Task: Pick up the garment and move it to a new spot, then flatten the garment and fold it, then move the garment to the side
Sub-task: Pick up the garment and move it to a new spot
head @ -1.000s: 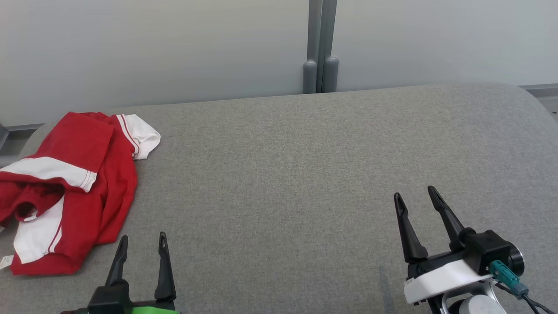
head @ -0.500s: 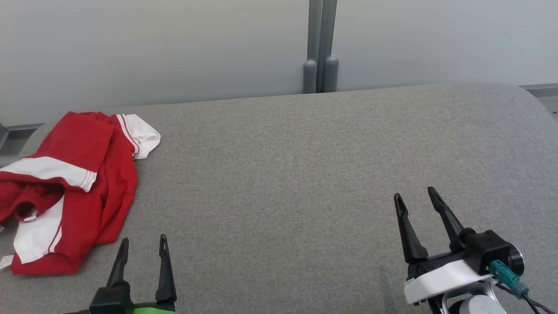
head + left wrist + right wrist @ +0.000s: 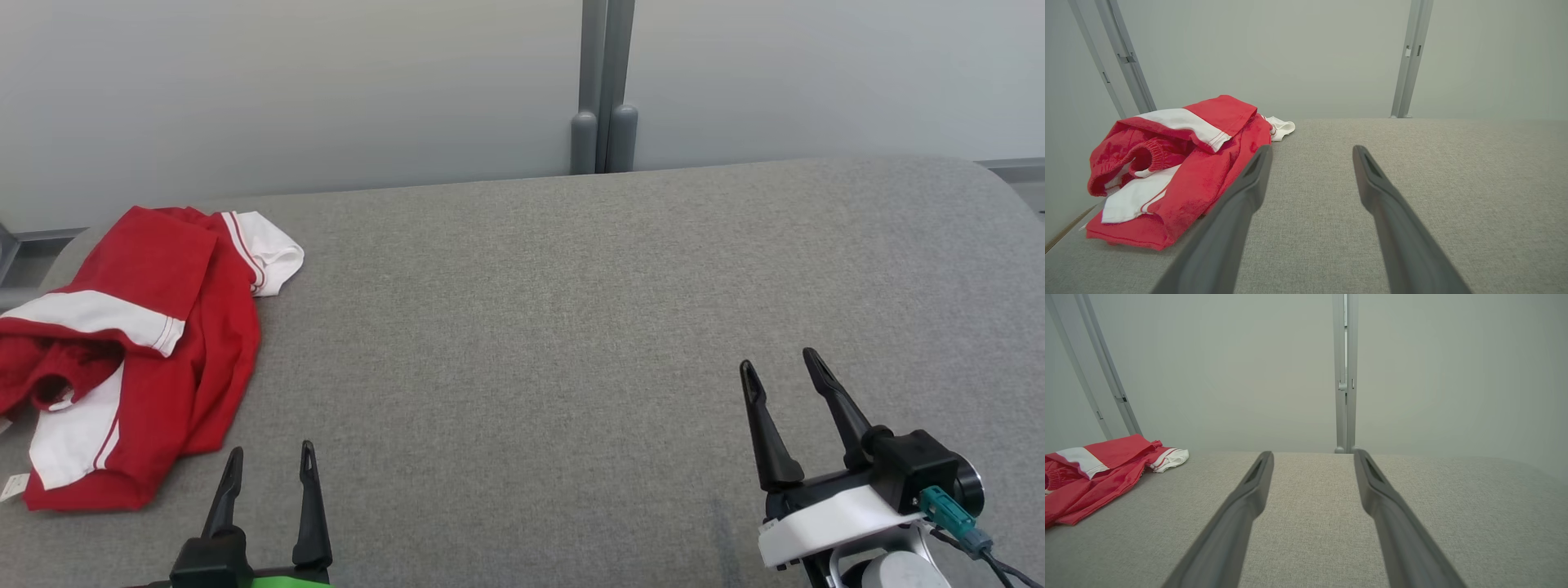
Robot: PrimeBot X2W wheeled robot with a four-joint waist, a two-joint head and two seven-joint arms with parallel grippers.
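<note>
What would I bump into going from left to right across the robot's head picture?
First the red and white garment → left gripper → grey wall post → right gripper.

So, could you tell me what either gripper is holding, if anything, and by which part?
Nothing is held: the left gripper and right gripper are both open and empty.

Grey fabric table [image 3: 571, 327], pale wall [image 3: 326, 82]
</note>
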